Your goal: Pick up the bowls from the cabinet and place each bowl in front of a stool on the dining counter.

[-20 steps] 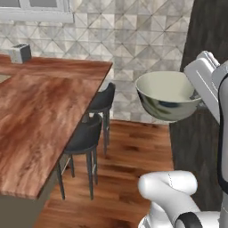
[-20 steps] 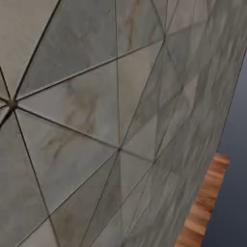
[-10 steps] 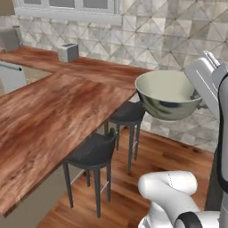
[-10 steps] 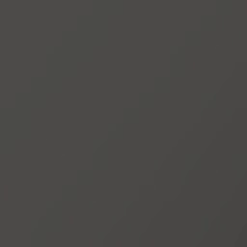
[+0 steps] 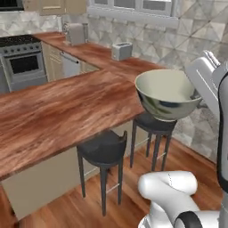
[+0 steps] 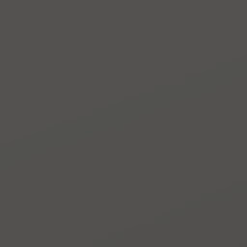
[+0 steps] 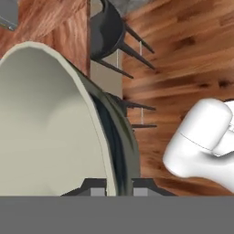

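The gripper (image 7: 119, 189) is closed tight on the rim of the bowl (image 5: 167, 93), with one dark finger tip on each side of the thin wall at the bottom middle of the hand view. In that view the bowl (image 7: 55, 123) takes up the left half of the frame, its pale cream inside facing left and its dark green-blue outside facing right. In the left base view the bowl hangs in the air at the right of the middle, held at its right edge by the white hand. It sits upright with its open side up. It is not touching the worktop (image 5: 67, 111), which spreads across the left and middle of the frame as a wide slab of shiny red-brown wood. The bowl is just past the worktop's right edge and above it. Under the bowl stands a black stool (image 5: 153, 124), and a second stool (image 5: 103, 149) stands lower and more to the left, both tucked at the worktop's edge. A toaster (image 5: 121, 50) sits near the top middle on the far part of the worktop. A stove (image 5: 22, 64) is at the upper left. The right base view is all flat dark grey.
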Controlling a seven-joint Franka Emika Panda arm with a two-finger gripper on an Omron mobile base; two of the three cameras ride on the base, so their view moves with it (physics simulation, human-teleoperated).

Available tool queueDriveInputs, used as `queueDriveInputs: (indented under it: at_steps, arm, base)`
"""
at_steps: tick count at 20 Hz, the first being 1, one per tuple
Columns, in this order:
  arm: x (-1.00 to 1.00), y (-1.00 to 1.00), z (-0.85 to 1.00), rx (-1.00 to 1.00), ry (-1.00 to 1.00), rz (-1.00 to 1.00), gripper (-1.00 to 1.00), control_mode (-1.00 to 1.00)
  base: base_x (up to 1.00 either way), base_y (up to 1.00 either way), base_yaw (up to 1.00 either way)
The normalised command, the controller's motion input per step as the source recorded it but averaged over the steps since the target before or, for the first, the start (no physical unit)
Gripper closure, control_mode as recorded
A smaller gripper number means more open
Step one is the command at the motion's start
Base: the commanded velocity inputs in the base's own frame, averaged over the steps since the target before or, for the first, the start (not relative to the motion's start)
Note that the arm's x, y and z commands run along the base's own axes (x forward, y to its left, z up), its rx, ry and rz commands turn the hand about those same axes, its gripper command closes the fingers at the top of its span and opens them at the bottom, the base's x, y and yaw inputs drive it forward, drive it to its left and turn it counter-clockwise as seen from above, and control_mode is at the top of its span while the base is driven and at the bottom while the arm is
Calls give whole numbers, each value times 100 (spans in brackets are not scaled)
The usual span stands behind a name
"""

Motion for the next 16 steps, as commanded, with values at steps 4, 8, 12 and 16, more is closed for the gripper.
queueDriveInputs:
  at_steps: [4,8,12,16]
  arm:
    - [0,0,0,0,0,0,100,100]
    - [0,0,0,0,0,0,100,100]
    - [0,0,0,0,0,0,100,100]
    - [0,0,0,0,0,0,100,100]
  base:
    - [-30,-59,76]
    - [-12,-53,77]
    - [24,-62,45]
    - [66,-66,5]
